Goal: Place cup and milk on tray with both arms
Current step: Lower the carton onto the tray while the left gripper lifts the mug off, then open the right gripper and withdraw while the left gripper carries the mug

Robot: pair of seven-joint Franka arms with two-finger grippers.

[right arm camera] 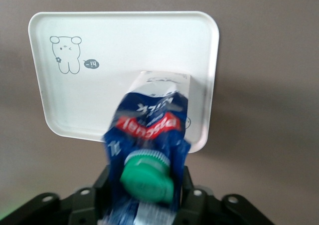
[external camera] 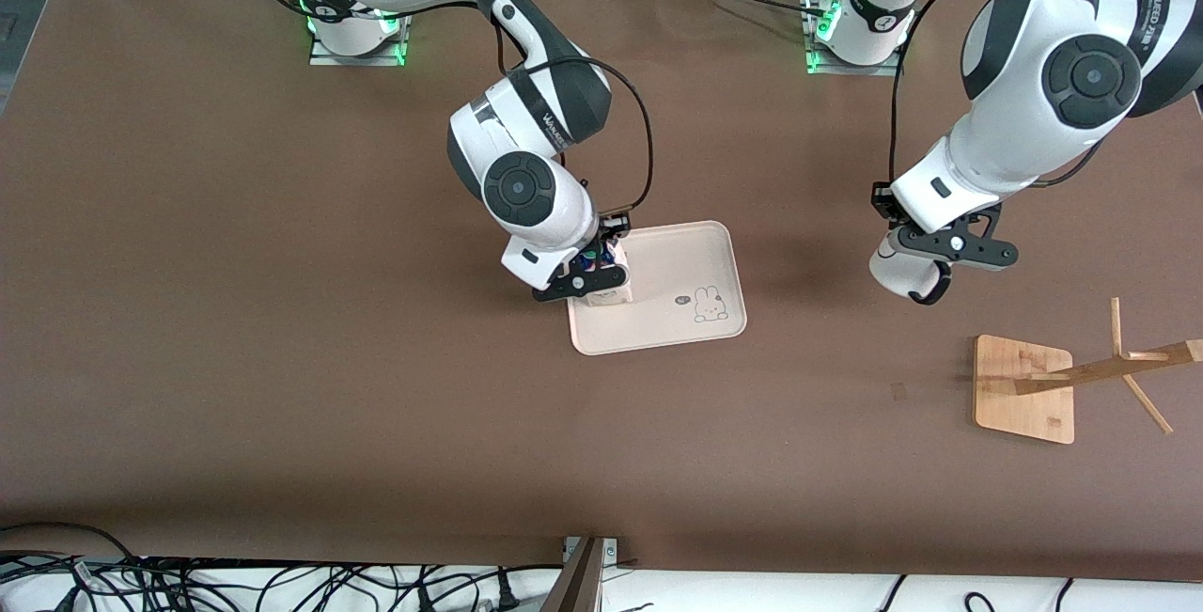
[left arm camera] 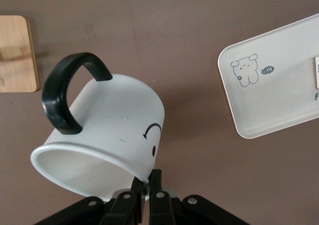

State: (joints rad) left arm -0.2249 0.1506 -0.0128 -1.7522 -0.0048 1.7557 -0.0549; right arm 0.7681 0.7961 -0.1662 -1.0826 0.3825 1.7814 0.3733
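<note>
The cream tray [external camera: 679, 259] with the rabbit drawing lies mid-table. My right gripper [external camera: 590, 275] is opening around the blue and white milk carton [external camera: 606, 285] near its green cap [right arm camera: 146, 177], letting go of it upright over the tray's end toward the right arm. I cannot tell whether its base touches the tray [right arm camera: 124, 55]. My left gripper [external camera: 919, 264] is shut on the rim of the white smiley cup [external camera: 893, 274]. It holds the cup tilted in the air over bare table, between the tray and the wooden stand. In the left wrist view the fingers [left arm camera: 158, 185] pinch the cup [left arm camera: 109, 130] wall, black handle up.
A wooden stand with a square base [external camera: 1024, 388] and a leaning peg pole [external camera: 1118, 368] sits toward the left arm's end of the table. Its base also shows in the left wrist view [left arm camera: 17, 53]. Cables run along the table's near edge.
</note>
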